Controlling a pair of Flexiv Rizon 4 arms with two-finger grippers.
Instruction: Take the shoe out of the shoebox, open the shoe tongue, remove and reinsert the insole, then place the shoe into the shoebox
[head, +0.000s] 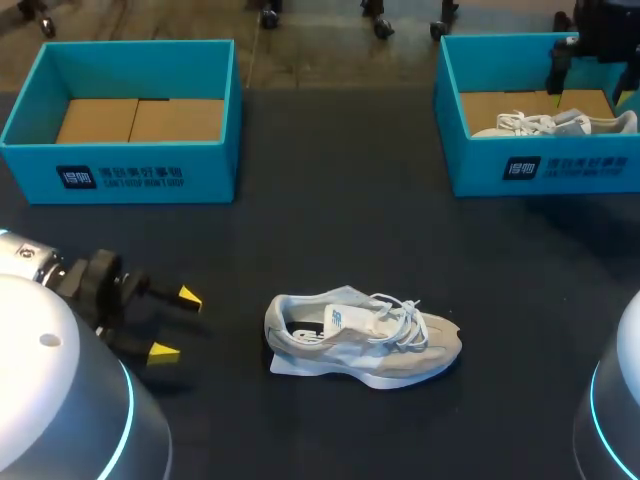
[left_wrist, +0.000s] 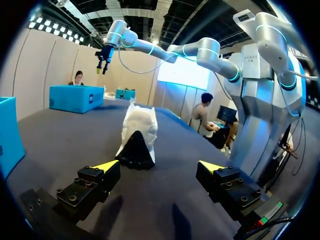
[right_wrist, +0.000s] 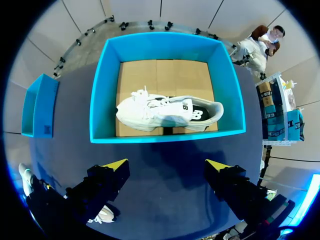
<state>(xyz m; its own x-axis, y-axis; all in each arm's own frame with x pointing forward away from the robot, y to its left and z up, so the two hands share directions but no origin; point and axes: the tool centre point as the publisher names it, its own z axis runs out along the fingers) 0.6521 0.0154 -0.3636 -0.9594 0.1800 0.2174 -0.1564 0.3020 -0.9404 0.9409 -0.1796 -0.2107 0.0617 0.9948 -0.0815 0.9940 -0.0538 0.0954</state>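
Overhead, a pale grey lace-up sneaker (head: 362, 338) lay on its sole near the middle of the dark table (head: 330, 220), heel toward my left, toe toward my right, outside both boxes.

Left gripper (head: 175, 323): low over the table's near left part, fingers spread wide, nothing between them. It pointed at the sneaker's heel and was well apart from it. The left wrist view agreed: the sneaker stood heel-on ahead of the gripper, clear of both yellow tips.

Right gripper (right_wrist: 166, 165): hung above the table's far right corner, fingers likewise spread, nothing held. An open teal shoebox (right_wrist: 165, 135) sat ahead of it, and a white sneaker (right_wrist: 165, 112) lay inside on the brown cardboard floor. Neither finger touched the box or that shoe.

A second teal shoebox (head: 120, 160) stood at the far left, open, showing its brown cardboard floor. It was well apart from the grey sneaker and from both grippers.
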